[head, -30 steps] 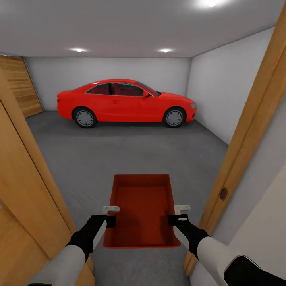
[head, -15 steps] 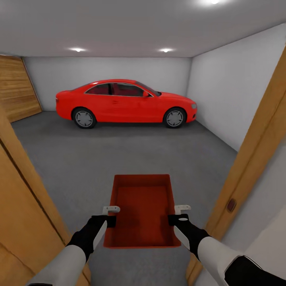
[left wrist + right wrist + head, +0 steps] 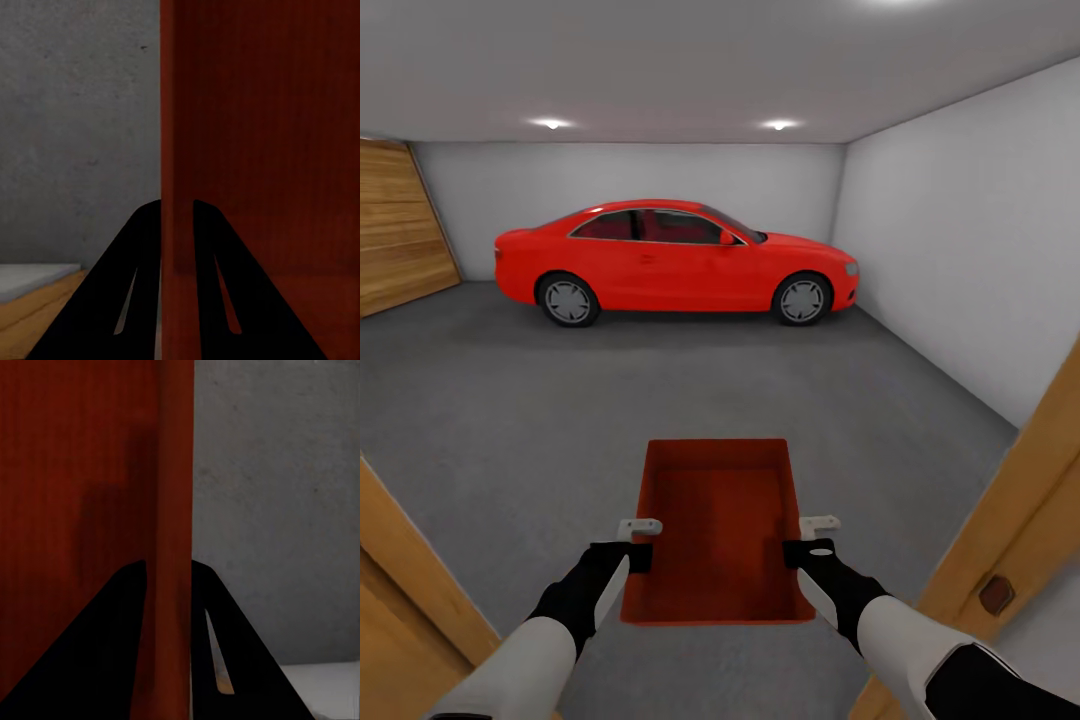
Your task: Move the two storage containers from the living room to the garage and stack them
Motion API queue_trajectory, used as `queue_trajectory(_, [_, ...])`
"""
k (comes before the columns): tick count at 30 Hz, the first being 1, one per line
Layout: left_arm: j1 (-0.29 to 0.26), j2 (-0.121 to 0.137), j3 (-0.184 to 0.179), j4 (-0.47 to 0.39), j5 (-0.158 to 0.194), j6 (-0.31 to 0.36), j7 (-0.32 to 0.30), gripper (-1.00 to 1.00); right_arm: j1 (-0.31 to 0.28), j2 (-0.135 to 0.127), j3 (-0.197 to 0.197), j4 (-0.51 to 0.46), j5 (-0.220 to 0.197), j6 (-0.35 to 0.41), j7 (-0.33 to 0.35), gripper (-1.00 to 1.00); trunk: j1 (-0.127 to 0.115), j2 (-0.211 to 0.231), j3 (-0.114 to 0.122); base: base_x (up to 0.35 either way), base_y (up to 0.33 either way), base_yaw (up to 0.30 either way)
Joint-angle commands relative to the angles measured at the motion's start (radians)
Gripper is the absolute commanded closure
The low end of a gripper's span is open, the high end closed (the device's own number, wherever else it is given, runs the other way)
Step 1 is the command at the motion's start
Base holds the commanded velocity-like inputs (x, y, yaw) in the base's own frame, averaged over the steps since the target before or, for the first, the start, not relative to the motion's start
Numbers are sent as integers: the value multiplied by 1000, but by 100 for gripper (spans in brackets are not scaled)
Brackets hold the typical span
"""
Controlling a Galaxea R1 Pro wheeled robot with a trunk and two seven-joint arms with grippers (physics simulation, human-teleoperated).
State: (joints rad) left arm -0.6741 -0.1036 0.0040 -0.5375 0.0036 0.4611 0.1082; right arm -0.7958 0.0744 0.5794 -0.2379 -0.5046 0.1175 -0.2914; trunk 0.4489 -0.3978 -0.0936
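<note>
I hold one orange-red storage container level in front of me, above the dark grey garage floor. My left gripper is shut on its left wall and my right gripper is shut on its right wall. In the left wrist view the black fingers straddle the container wall. The right wrist view has the black fingers clamped across the other container wall, with grey floor beyond. The bin is empty.
A red car is parked across the far end of the garage. White walls enclose the room. A wooden garage door lies far left. Wooden door frame parts stand close at my left and right.
The whole view has advanced through the doorway: the door frames have slid outward and down at both sides, showing more floor. Both grippers keep the same hold on the container.
</note>
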Motion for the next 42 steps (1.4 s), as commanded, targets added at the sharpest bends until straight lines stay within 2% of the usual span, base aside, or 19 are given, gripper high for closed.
queue_trajectory(1, [-1,-4,7,-4,-39,-68,10,100,0,4,7,3,-11,7,-9,100,1,-2,-2,321,0,0])
queue_trajectory(42, [-1,-4,7,-4,-39,-68,10,100,0,4,7,3,-11,7,-9,100,1,-2,-2,321,0,0])
